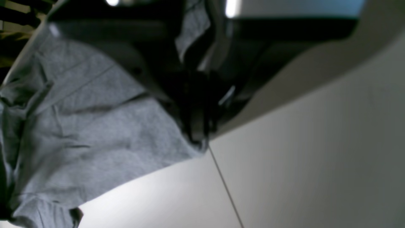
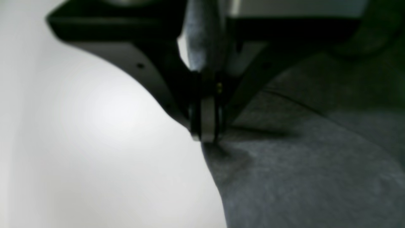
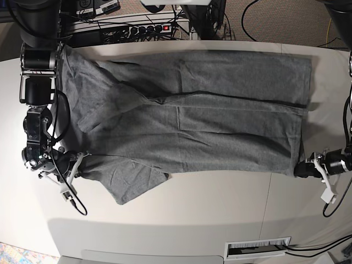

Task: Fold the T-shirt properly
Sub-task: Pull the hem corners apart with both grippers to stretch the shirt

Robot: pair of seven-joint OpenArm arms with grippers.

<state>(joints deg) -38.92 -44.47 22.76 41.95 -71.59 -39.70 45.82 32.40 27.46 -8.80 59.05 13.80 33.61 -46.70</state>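
1. T-shirt (image 3: pixel 192 121) lies spread across the white table (image 3: pixel 220 203), long axis running side to side in the base view. Plain heather grey, no print.
2. Top portion is folded over the rest; a long crease runs side to side through the middle of the cloth.
3. One sleeve (image 3: pixel 129 184) sticks out toward the near edge on the base view's left, flat on the table.
4. Right gripper (image 3: pixel 77 165) sits at the shirt's near edge on the base view's left, just beside that sleeve. Jaws pressed together, pinching the T-shirt (image 2: pixel 300 177) at its edge; the wrist view shows a bit of grey cloth bunched up between the fingers (image 2: pixel 205 123).
5. Left gripper (image 3: pixel 301 169) is at the near corner on the base view's right, jaws closed on the T-shirt (image 1: pixel 88 126) corner. In the wrist view, fabric hangs off the dark fingers (image 1: pixel 196 126) and drapes away to the left, wrinkled.
6. A thin seam line (image 1: pixel 224 186) in the table surface runs out from just under the left fingertips.
7. Both wrist views are blurry; exact grip depth can't be read.
8. Power strip (image 3: pixel 148 28) and cables lie beyond the table's far edge.
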